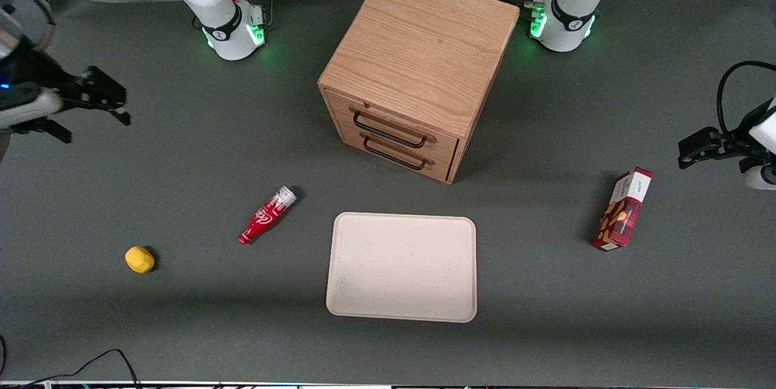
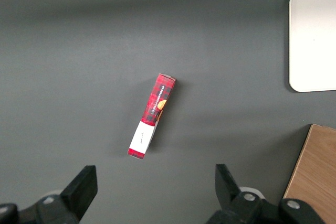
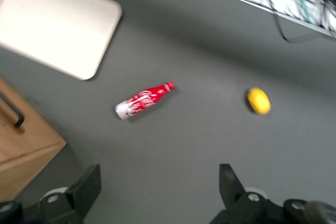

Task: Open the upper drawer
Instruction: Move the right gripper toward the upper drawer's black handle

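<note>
The oak cabinet [image 1: 418, 56] stands in the middle of the table, its two drawer fronts turned toward the front camera. The upper drawer [image 1: 397, 122] is shut, flush with the cabinet face, and its black wire handle [image 1: 388, 131] sits just above the lower drawer's handle [image 1: 394, 157]. My gripper [image 1: 121, 104] is open and empty, held above the table toward the working arm's end, well away from the cabinet. In the right wrist view my gripper [image 3: 157, 182] hangs over bare table, with a corner of the cabinet [image 3: 23, 142] beside it.
A red bottle [image 1: 267, 215] and a yellow lump [image 1: 139, 259] lie on the table nearer the front camera than my gripper. A cream tray [image 1: 401, 266] lies in front of the cabinet. A red box [image 1: 623, 209] stands toward the parked arm's end.
</note>
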You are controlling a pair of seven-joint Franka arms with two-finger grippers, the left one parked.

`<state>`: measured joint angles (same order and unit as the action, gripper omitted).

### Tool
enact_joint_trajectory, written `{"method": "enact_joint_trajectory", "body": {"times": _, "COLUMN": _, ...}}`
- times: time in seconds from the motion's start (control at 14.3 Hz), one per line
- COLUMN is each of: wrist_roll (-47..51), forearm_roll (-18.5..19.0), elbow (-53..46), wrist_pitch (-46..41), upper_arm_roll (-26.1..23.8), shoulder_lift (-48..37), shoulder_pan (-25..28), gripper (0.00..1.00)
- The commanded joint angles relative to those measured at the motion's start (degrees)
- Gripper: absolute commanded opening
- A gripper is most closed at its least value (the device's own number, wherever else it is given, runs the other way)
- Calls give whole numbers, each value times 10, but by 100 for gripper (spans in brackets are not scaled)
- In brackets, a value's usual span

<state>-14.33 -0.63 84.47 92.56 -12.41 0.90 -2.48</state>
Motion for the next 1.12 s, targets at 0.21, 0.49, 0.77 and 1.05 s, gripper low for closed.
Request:
{"method": "enact_joint_trajectory", "body": {"times": 0.21, "wrist_roll": -69, "forearm_roll": 72, "elbow": -55, "wrist_pitch": -5, "upper_arm_roll": -160, "shoulder_lift": 98, "shoulder_pan": 9, "gripper": 100}}
{"method": "enact_joint_trajectory", "body": {"times": 0.49, "wrist_roll": -69, "forearm_roll": 78, "elbow": -51, "wrist_pitch": 26, "upper_arm_roll": -254, "shoulder_lift": 155, "shoulder_pan": 19, "gripper": 100}}
{"method": "enact_joint_trajectory", "body": {"times": 0.77, "wrist_roll": -63, "forearm_roll": 87, "elbow": -49, "wrist_pitch": 102, "upper_arm_roll": -307, "shoulder_lift": 235, "shoulder_pan": 22, "gripper": 100}}
{"method": "enact_joint_trajectory", "body": {"times": 1.05, "wrist_roll": -61, "forearm_roll": 85, "elbow": -49, "wrist_pitch": 164, "upper_arm_roll": -325, "shoulder_lift": 310, "shoulder_pan": 39, "gripper": 100}}
